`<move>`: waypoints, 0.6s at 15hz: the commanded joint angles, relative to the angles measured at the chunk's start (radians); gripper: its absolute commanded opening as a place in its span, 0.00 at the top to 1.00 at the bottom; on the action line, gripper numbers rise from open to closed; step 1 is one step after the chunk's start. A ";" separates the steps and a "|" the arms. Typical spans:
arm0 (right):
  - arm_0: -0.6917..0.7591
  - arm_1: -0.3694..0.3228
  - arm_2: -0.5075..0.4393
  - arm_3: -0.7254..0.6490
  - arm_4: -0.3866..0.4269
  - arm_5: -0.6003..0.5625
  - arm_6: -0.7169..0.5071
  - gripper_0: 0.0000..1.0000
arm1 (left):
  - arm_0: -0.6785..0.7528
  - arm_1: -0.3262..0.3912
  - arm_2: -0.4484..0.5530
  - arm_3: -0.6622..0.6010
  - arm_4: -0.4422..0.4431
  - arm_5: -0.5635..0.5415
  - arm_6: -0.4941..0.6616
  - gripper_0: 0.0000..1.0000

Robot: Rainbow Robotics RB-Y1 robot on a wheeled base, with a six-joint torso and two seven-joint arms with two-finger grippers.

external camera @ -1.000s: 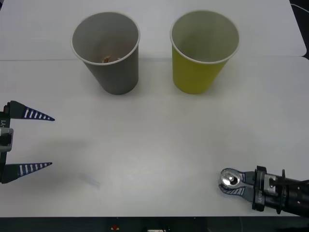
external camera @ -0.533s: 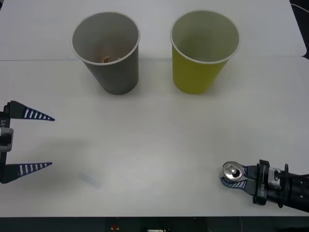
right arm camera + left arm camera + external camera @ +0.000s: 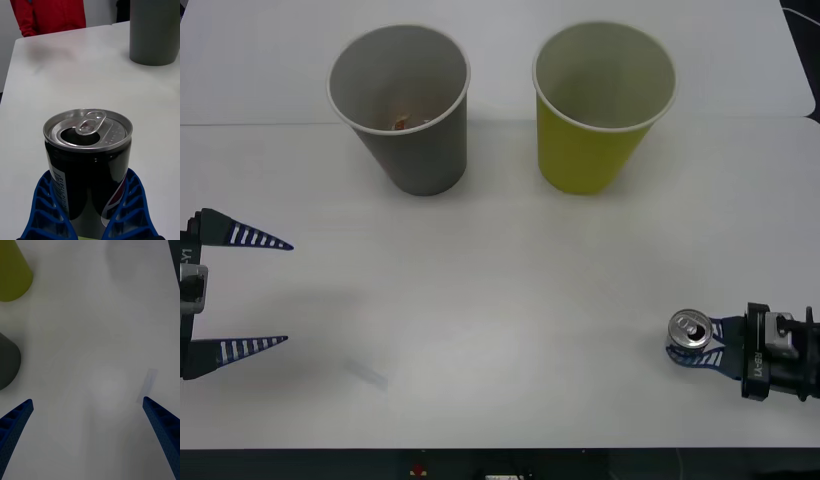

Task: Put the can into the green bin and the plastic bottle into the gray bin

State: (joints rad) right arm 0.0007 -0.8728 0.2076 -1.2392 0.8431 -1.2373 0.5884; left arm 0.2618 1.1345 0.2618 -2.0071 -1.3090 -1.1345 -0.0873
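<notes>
Ribbed blue fingers (image 3: 127, 210) of my right gripper (image 3: 700, 343) are clasping the can (image 3: 688, 333), a small cylinder with shiny silver top, at the table's (image 3: 500, 280) near right. My left gripper (image 3: 250, 292) is hovering wide at near left.

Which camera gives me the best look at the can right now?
The right wrist view: the can stands upright and close, its opened pull-tab top and dark label clear, between the right gripper's blue fingers. The front view shows it small, near the table's front right edge.
</notes>
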 commanded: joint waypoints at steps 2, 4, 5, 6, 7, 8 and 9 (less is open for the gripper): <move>0.085 0.000 -0.197 -0.192 0.211 0.010 -0.269 1.00 | 0.000 0.000 0.000 0.000 0.000 0.000 0.000 0.00; 0.119 0.002 -0.275 -0.289 0.294 0.015 -0.427 1.00 | 0.000 0.000 0.000 0.000 0.000 0.000 0.000 0.00; 0.128 0.000 -0.303 -0.327 0.329 0.018 -0.506 1.00 | 0.000 0.000 0.000 0.000 0.000 0.000 0.000 0.00; 0.136 0.002 -0.327 -0.364 0.363 0.024 -0.575 1.00 | 0.000 0.000 0.000 0.000 0.000 0.000 0.000 0.00; 0.142 0.002 -0.358 -0.416 0.412 0.033 -0.664 1.00 | 0.000 0.000 0.000 0.000 0.000 0.000 0.000 0.00; 0.144 0.008 -0.379 -0.450 0.447 0.036 -0.731 1.00 | 0.000 0.000 0.000 0.000 0.000 0.000 0.000 0.00; 0.144 0.018 -0.409 -0.491 0.496 0.036 -0.822 1.00 | 0.000 0.000 0.000 0.000 0.000 0.000 0.000 0.00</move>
State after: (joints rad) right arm 0.1440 -0.8619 -0.1806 -1.7008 1.3048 -1.2018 -0.1676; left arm 0.2618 1.1345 0.2618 -2.0071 -1.3090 -1.1345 -0.0873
